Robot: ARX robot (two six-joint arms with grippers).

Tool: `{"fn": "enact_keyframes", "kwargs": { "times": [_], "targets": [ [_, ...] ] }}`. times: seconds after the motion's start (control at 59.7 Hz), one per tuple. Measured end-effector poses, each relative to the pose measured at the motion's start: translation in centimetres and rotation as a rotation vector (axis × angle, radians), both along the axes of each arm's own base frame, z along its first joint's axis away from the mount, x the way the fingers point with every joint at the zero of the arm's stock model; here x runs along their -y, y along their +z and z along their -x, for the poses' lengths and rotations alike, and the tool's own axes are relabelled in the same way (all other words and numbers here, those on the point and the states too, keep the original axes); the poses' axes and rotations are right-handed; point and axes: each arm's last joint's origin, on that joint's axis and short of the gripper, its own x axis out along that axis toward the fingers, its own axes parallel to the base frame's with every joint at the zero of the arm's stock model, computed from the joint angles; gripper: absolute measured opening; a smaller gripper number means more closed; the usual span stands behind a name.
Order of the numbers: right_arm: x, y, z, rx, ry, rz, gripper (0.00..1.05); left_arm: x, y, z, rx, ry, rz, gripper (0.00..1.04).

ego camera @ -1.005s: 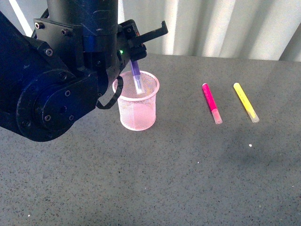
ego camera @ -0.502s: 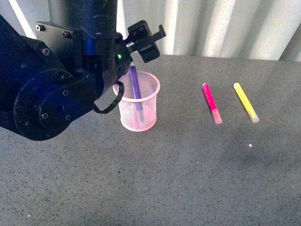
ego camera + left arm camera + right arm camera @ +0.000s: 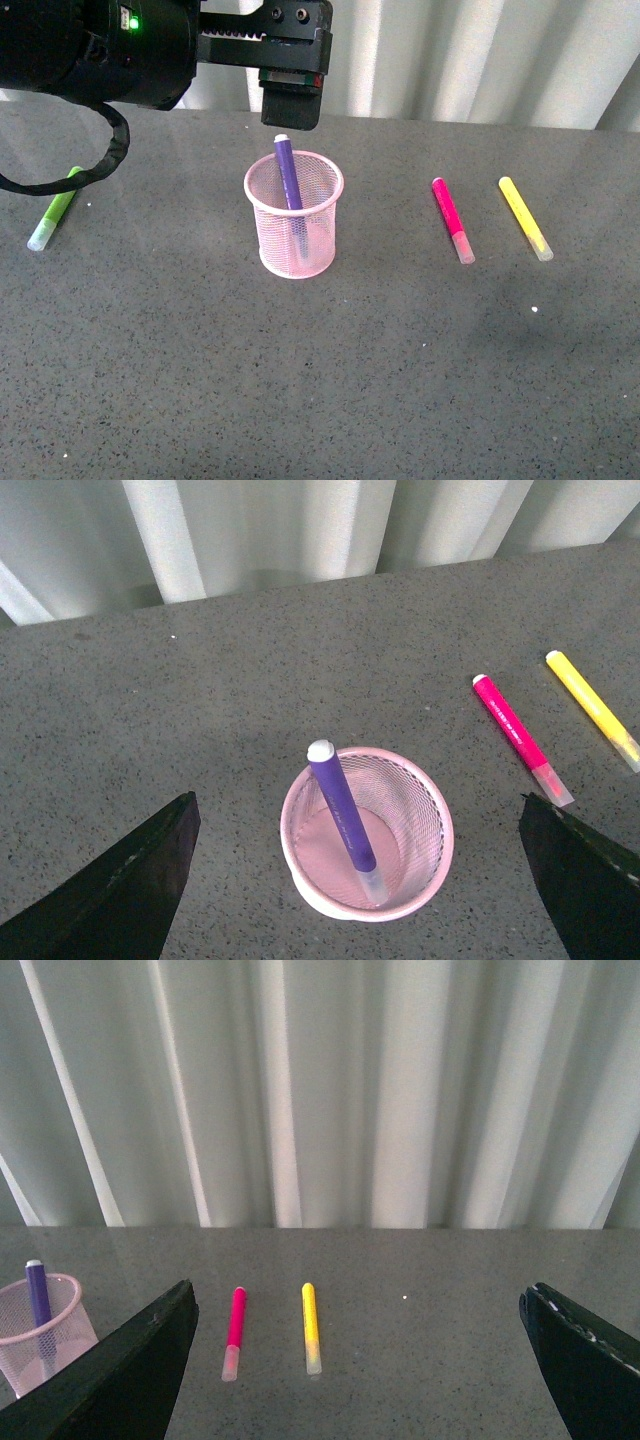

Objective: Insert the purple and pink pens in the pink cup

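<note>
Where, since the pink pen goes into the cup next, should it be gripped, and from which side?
Probably the magenta barrel of the pink pen, near its middle, coming from straight above and closing across its width. It lies flat on the table, so only its top and sides are reachable, and the gap to the yellow pen leaves room on that side.

A staged test bench: a speckled grey counter (image 3: 400,380) backed by a pale pleated curtain (image 3: 470,60) on the far side.
</note>
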Motion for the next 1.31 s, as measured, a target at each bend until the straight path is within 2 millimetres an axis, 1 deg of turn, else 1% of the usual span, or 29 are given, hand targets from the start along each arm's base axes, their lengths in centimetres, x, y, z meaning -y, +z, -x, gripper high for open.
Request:
{"fn": "enact_keyframes", "kwargs": {
  "times": [0.1, 0.134, 0.151, 0.201, 0.234, 0.285, 0.318, 0.335, 0.352, 0.368, 0.402, 0.419, 0.452, 0.502, 0.569, 0.636, 0.787, 0.938, 1.156, 1.222, 1.306],
  "targets": [
    [0.0, 0.0, 0.0, 0.0, -0.001, 0.0, 0.98, -0.1, -0.1, 0.0, 0.005, -0.006, -0.024, 0.98],
    [0.0, 0.0, 0.0, 0.0, -0.001, 0.0, 0.98, -0.2, -0.4, 0.0, 0.048, 0.041, -0.044, 0.95],
    [0.0, 0.0, 0.0, 0.0, -0.001, 0.0, 0.98, -0.4, -0.6, 0.1, 0.109, 0.096, -0.042, 0.91],
    [0.0, 0.0, 0.0, 0.0, 0.0, 0.0, 0.98, -1.1, -0.9, 0.6, 0.221, 0.192, -0.031, 0.84],
    [0.0, 0.0, 0.0, 0.0, 0.0, 0.0, 0.98, -2.2, -1.3, 1.8, 0.315, 0.249, 0.002, 0.75],
    [0.0, 0.0, 0.0, 0.0, -0.002, 0.0, 0.98, -3.3, -1.4, 2.8, 0.371, 0.274, 0.027, 0.68],
    [0.0, 0.0, 0.0, 0.0, -0.002, 0.0, 0.98, -4.4, -1.1, 3.8, 0.414, 0.292, 0.045, 0.61],
    [0.0, 0.0, 0.0, 0.0, -0.002, 0.0, 0.98, -4.6, -1.0, 4.0, 0.421, 0.29, 0.049, 0.59],
    [0.0, 0.0, 0.0, 0.0, -0.002, 0.0, 0.98, -5.3, -0.8, 4.6, 0.438, 0.3, 0.054, 0.54],
    [0.0, 0.0, 0.0, 0.0, -0.001, 0.0, 0.98, -5.6, -0.7, 4.8, 0.443, 0.303, 0.057, 0.52],
    [0.0, 0.0, 0.0, 0.0, -0.001, 0.0, 0.98, -6.4, -0.6, 5.7, 0.453, 0.308, 0.061, 0.45],
    [0.0, 0.0, 0.0, 0.0, -0.001, 0.0, 0.98, -6.5, -0.6, 5.9, 0.455, 0.309, 0.061, 0.43],
    [0.0, 0.0, 0.0, 0.0, -0.001, 0.0, 0.98, -7.2, -0.9, 6.7, 0.46, 0.308, 0.063, 0.36],
    [0.0, 0.0, 0.0, 0.0, 0.0, 0.0, 0.98, -7.8, -1.3, 7.4, 0.465, 0.313, 0.063, 0.29],
    [0.0, 0.0, 0.0, 0.0, -0.002, 0.0, 0.98, -8.5, -2.1, 8.6, 0.438, 0.304, 0.052, 0.16],
    [0.0, 0.0, 0.0, 0.0, -0.001, 0.0, 0.98, -9.2, -2.2, 9.7, 0.429, 0.296, 0.051, 0.04],
    [0.0, 0.0, 0.0, 0.0, -0.001, 0.0, 0.98, -10.6, -2.0, 11.8, 0.443, 0.304, 0.051, 0.04],
    [0.0, 0.0, 0.0, 0.0, -0.001, 0.0, 0.98, -11.4, -2.1, 13.4, 0.436, 0.305, 0.049, 0.04],
    [0.0, 0.0, 0.0, 0.0, -0.001, 0.0, 0.98, -12.1, -2.0, 15.3, 0.437, 0.307, 0.05, 0.04],
    [0.0, 0.0, 0.0, 0.0, -0.001, 0.0, 0.98, -12.8, -2.0, 15.8, 0.435, 0.286, 0.055, 0.04],
    [0.0, 0.0, 0.0, 0.0, -0.001, 0.0, 0.98, -13.2, -1.9, 16.4, 0.438, 0.306, 0.051, 0.04]
  ]
}}
